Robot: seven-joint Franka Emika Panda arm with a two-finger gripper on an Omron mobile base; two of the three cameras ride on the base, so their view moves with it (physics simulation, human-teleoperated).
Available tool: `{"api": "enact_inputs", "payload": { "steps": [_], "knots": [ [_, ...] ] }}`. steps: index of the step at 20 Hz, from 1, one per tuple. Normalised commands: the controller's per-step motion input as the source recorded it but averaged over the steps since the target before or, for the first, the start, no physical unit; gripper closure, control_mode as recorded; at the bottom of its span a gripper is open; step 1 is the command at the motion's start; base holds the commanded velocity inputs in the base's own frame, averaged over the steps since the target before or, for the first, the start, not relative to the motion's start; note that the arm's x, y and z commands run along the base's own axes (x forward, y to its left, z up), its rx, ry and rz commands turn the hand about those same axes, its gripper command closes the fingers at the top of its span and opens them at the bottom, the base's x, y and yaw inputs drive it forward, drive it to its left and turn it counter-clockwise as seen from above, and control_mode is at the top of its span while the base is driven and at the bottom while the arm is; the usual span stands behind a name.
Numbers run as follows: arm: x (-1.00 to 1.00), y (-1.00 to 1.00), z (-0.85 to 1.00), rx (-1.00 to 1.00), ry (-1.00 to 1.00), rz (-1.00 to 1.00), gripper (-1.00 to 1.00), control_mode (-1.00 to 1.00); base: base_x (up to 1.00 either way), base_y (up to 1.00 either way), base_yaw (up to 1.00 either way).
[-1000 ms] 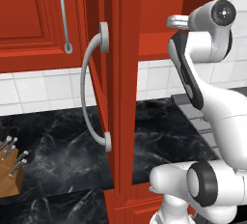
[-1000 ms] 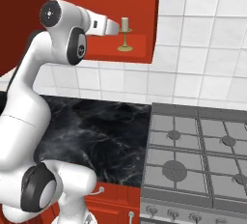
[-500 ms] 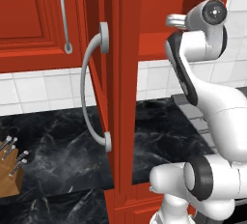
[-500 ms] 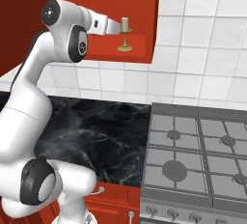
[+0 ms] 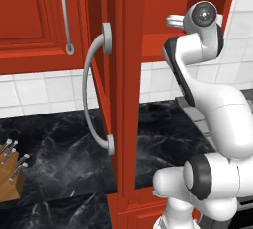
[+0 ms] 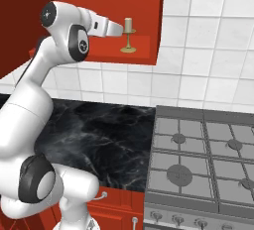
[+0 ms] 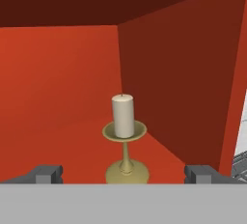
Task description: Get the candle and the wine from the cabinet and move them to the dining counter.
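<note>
Looking straight into the red cabinet, back panel and right side wall meeting in a corner. Upright on the cabinet floor near that corner: the candle, cream stub in a brass stemmed holder with round foot. Spread wide at the bottom, two dark fingers, candle centred between, untouched.

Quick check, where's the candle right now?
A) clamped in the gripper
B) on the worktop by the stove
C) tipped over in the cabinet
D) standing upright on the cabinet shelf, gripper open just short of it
D: the candle stands upright on the shelf inside the cabinet, and the gripper is open, its fingertips wide apart and not touching it.
</note>
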Motion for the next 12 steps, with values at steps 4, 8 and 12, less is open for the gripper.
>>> {"api": "enact_inputs", "payload": {
  "steps": [4,8,12],
  "knots": [
    [0.22,-0.04,0.00,0.00,0.00,-0.06,-1.00,-1.00,0.00,0.00,0.00],
    [0.25,-0.07,0.00,0.00,0.00,-0.02,-1.00,-1.00,0.00,0.00,0.00],
    [0.30,0.00,0.00,0.00,-0.01,0.00,-1.00,-1.00,0.00,0.00,0.00]
  ]
}}
